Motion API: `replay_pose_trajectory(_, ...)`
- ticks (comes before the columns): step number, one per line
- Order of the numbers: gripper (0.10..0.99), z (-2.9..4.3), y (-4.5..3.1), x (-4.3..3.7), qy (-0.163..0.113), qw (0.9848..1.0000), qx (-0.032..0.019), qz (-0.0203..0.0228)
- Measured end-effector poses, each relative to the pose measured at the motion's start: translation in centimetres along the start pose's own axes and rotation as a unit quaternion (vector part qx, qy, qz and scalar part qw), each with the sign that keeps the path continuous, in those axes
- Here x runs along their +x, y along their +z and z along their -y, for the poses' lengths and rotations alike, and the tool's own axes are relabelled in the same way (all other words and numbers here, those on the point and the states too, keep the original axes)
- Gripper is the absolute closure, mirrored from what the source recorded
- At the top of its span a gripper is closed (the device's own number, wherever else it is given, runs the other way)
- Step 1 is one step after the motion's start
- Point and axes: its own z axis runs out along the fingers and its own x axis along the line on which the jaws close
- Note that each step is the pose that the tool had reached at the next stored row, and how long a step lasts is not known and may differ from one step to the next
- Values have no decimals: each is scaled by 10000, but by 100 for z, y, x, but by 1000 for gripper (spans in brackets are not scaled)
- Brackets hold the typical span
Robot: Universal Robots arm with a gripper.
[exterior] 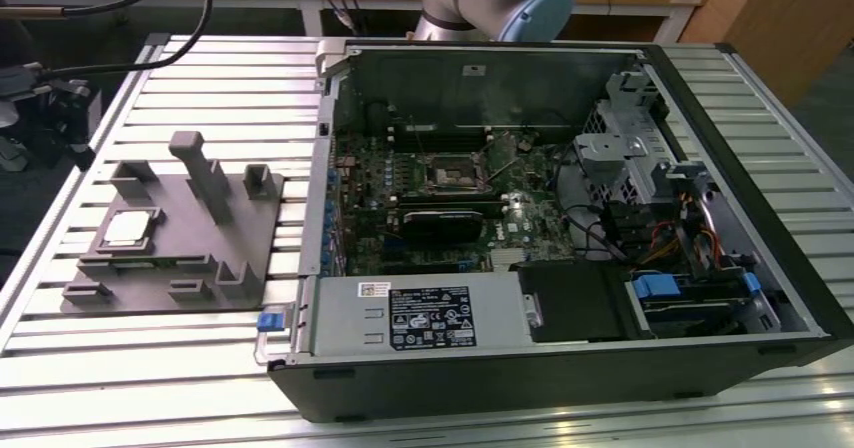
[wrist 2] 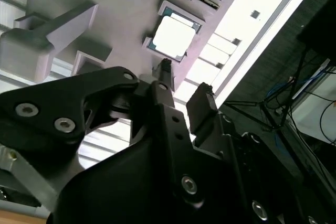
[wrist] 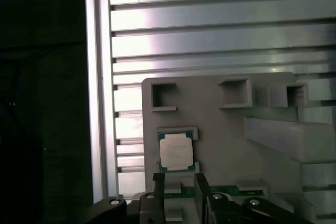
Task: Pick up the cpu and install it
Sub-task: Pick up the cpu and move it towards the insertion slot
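Observation:
The cpu [exterior: 127,228] is a small silvery-white square lying flat in a pocket of the grey fixture plate [exterior: 174,268], on the exterior view's left. Both wrist views look down on the cpu [wrist 2: 173,36] [wrist: 175,151] in the fixture [wrist 2: 121,3] [wrist: 220,129]. My gripper [wrist 2: 184,85] [wrist: 180,184] hangs above the plate, close beside the chip and apart from it. Its two dark fingers are spread open with nothing between them. The black square socket [exterior: 451,175] sits on the motherboard inside the open computer case.
The open computer case [exterior: 561,368] fills the exterior view's right, with drive cages and cables inside. Upright grey posts [exterior: 203,173] rise from the fixture near the cpu. A green strip [wrist: 231,188] lies in a fixture slot. The slatted aluminium table [exterior: 200,68] ends close by at its edge [wrist: 97,103].

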Motion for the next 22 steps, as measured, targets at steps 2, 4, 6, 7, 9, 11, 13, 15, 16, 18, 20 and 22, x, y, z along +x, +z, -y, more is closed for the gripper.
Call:
replay_pose_trajectory(2,678,13,36,-2,-37,10000,3,-32)
replay_pose_trajectory(4,561,22,69,-3,-89,9999,7,-62)
replay_pose_trajectory(6,506,26,95,-4,-128,9999,10,-86)
replay_pose_trajectory(7,447,27,107,-4,-135,9999,11,-94)
replay_pose_trajectory(9,447,29,128,-6,-138,9998,9,-111)
replay_pose_trajectory(11,380,31,152,-7,-142,9998,8,-125)
replay_pose_trajectory(13,380,35,183,-8,-142,9998,10,-144)
replay_pose_trajectory(15,380,39,216,-10,-141,9998,11,-164)
replay_pose_trajectory(16,380,39,222,-10,-141,9998,12,-170)
replay_pose_trajectory(18,380,40,237,-10,-140,9998,11,-171)
replay_pose_trajectory(20,380,41,245,-11,-140,9998,12,-172)
replay_pose_trajectory(22,380,42,251,-10,-140,9998,12,-172)
